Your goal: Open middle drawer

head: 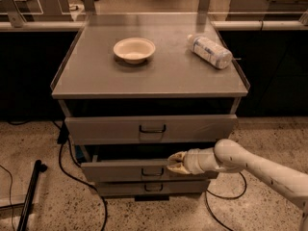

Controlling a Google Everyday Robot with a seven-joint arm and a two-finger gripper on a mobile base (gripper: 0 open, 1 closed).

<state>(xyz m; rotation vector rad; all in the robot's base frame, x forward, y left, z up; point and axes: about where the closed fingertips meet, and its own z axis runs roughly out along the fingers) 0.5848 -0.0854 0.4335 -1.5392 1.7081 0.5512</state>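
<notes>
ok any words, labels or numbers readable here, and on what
None can be read.
Bottle label: printed, but too blurred to read.
Bowl and middle drawer front: no text.
Gripper, at the middle drawer's top edge beside its handle: no markings.

The middle drawer [115, 170] is seen as grey metal with a smooth, matt front, and the same dull finish is shown by the cabinet top [159, 78]. The gripper [176, 163], held at that drawer's upper edge just right of its dark handle, is cased in pale, smooth, plastic-looking shell. The bowl [134, 49] is rendered matt and paper-like, the bottle [210, 51] as clear glossy plastic, the floor [43, 143] as speckled stone.
</notes>
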